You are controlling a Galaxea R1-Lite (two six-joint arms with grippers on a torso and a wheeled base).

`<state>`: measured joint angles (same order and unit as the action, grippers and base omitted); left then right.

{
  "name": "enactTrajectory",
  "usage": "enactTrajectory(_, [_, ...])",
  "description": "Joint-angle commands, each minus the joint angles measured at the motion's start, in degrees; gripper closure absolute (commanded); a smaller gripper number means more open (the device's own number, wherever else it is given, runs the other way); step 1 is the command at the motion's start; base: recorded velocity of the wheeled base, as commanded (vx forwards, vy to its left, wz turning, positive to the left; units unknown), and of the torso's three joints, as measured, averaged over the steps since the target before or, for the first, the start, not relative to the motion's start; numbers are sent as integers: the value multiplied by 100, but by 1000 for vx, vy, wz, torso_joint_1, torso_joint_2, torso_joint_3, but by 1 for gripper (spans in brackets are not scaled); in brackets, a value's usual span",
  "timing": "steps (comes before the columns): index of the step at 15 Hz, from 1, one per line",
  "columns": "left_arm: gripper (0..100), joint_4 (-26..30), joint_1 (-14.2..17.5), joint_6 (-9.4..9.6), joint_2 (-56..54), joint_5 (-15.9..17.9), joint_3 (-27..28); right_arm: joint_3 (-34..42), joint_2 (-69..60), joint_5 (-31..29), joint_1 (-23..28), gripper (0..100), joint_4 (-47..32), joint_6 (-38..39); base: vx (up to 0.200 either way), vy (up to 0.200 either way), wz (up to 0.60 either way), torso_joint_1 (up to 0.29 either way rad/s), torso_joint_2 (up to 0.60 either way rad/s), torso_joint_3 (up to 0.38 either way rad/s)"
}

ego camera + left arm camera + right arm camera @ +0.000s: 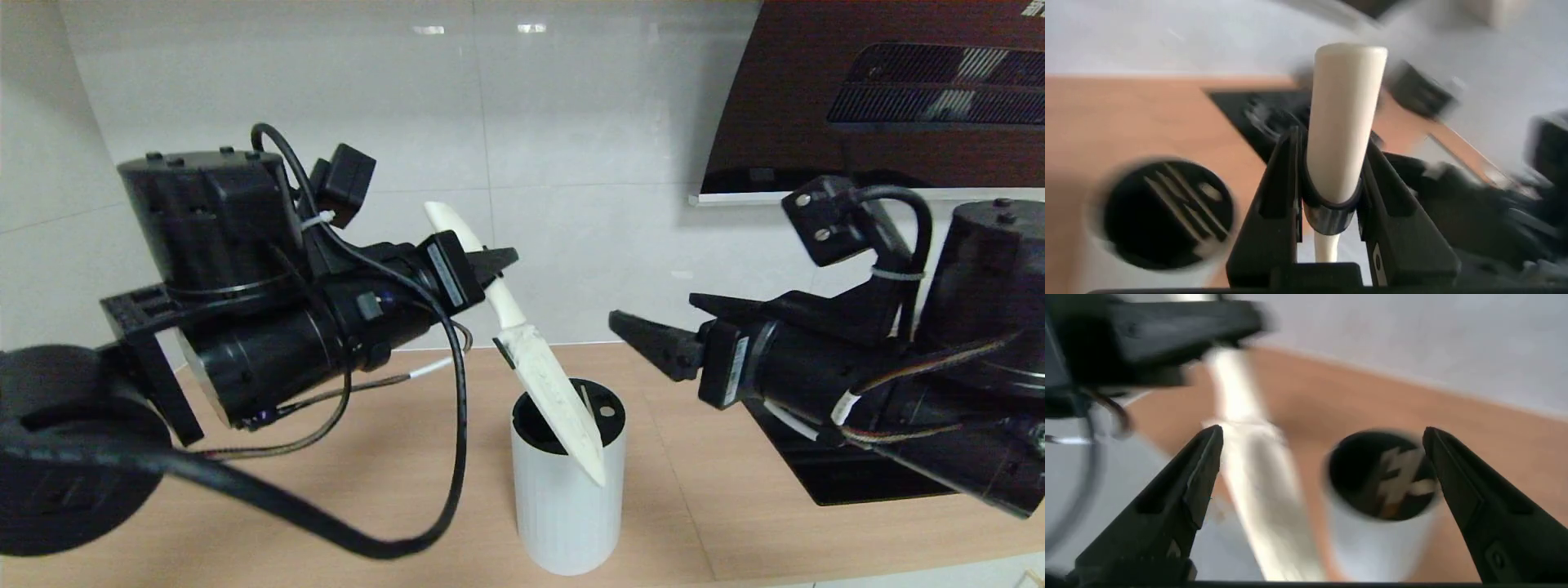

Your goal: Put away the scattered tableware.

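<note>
White ceramic knife point(535, 359) hanging tilted, blade-down over holder point(569, 506); left end effector point(488, 271) pinching handle, likely lining up drop-in. Right end effector point(655, 314) hovering spread beside holder, above wooden surface point(367, 457).

Bright, probably overhead light; soft shadows.

A wooden counter point(735, 506) bears a white cylindrical holder point(567, 506) and a black cooktop point(861, 482).

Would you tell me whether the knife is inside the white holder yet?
Not inside: the left gripper holds the knife by its handle, tilted, blade tip crossing in front of the holder wall.
</note>
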<state>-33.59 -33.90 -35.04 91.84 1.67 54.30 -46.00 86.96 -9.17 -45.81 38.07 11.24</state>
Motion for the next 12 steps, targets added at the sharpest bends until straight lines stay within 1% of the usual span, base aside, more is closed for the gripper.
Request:
enactTrajectory(1, [100, 898, 217, 313, 53, -571, 969, 240, -451, 29, 380, 0, -10, -25, 0, 0, 0, 0, 0, 0])
enactTrajectory(2, [100, 977, 253, 322, 176, -677, 1197, 249, -460, 29, 486, 0, -10, -52, 0, 0, 0, 0, 0, 0])
enactTrajectory(3, [100, 985, 253, 340, 246, -747, 1312, 249, -451, 29, 512, 0, -10, -122, 0, 0, 0, 0, 0, 0])
enactTrajectory(4, [100, 1003, 217, 436, 317, -1020, 1496, 275, -434, 20, 529, 0, -10, -236, 0, 0, 0, 0, 0, 0])
enactTrajectory(5, [100, 1012, 156, 656, 396, -1125, 1751, 293, -416, 11, 529, 0, -10, -236, 0, 0, 0, 0, 0, 0])
enactTrajectory(6, [100, 1012, 15, 805, 484, -1397, 1900, 302, -399, 11, 565, 0, -10, -236, 0, 0, 0, 0, 0, 0])
enactTrajectory(7, [100, 985, -143, 937, 598, -1863, 1883, 302, -372, 11, 644, 0, -10, -254, 0, 0, 0, 0, 0, 0])
enactTrajectory(9, [100, 924, -275, 1174, 826, -2610, 1883, 302, -346, 38, 679, 0, -10, -263, 0, 0, 0, 0, 0, 0])
enactTrajectory(10, [100, 564, -442, 1412, 993, -3006, 1856, 328, -276, 38, 670, 0, -10, -263, 0, 0, 0, 0, 0, 0])
enactTrajectory(11, [100, 212, -503, 1508, 1020, -3015, 1707, 346, -240, 29, 670, 0, -1, -271, 0, 0, 0, 0, 0, 0])
enactTrajectory(12, [100, 45, -539, 1588, 1020, -3006, 1628, 346, -232, 29, 670, 0, -1, -271, 0, 0, 0, 0, 0, 0])
